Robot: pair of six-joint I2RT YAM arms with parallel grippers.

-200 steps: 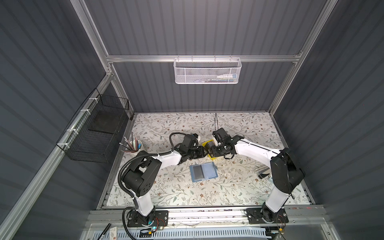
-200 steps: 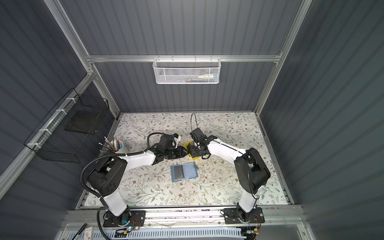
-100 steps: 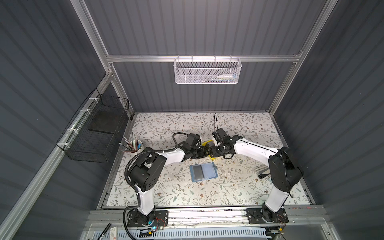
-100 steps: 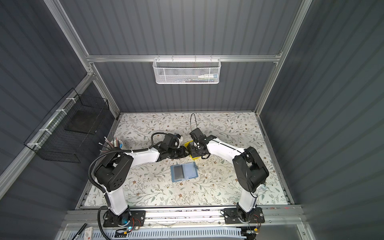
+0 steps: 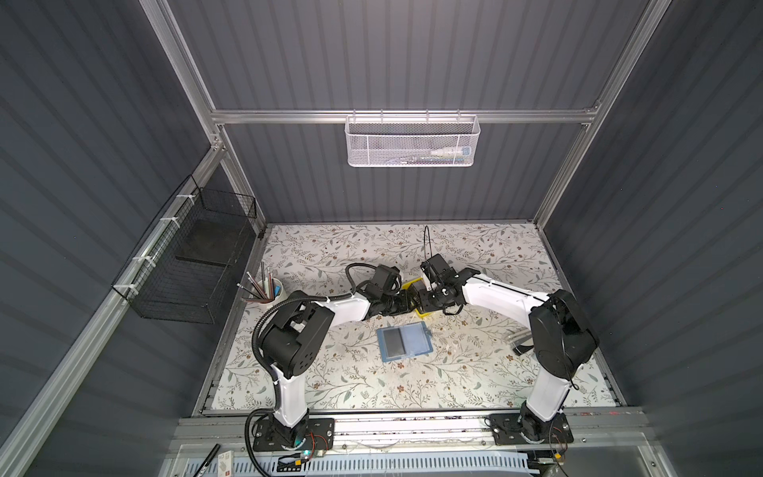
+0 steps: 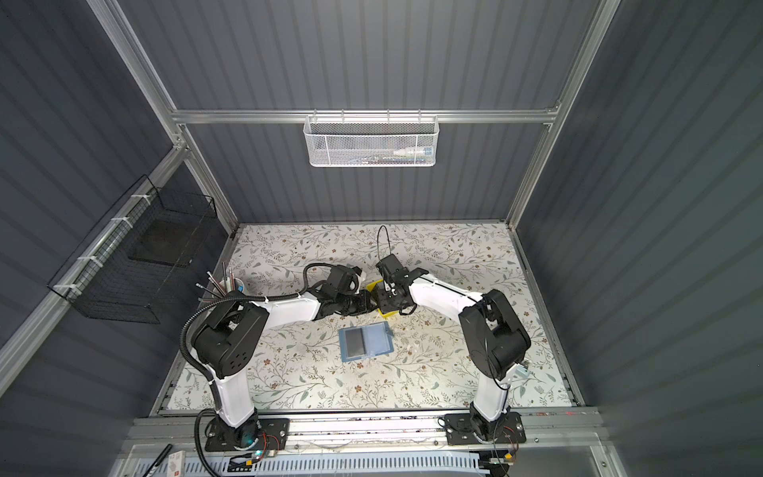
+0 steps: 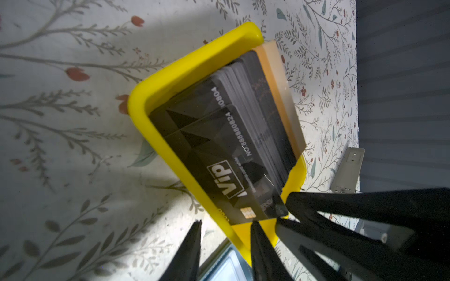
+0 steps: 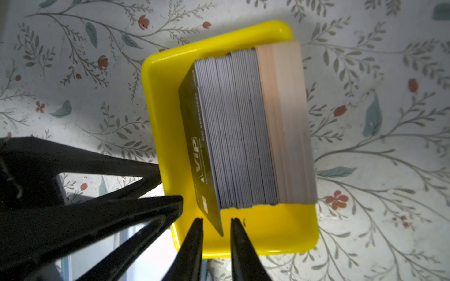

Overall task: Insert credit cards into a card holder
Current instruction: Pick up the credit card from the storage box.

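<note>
Black-jawed right gripper (image 8: 216,226) is straddling the near corner of the front card (image 8: 203,155), jaws apart, not pinching yet. That card is leaning off the credit cards (image 8: 238,131) standing on edge in the yellow tray (image 8: 267,233). So we're at the pick; next it needs a squeeze and a straight lift. Left gripper (image 7: 226,228), right beside it, is sitting astride the tray's rim, and I can't tell if it's actually clamping. Right arm (image 5: 495,291) is reaching low and forward, nearly nose to nose with the left arm (image 5: 342,309). Card holder (image 5: 404,338) is lying open behind both grippers, toward the bases.
</note>
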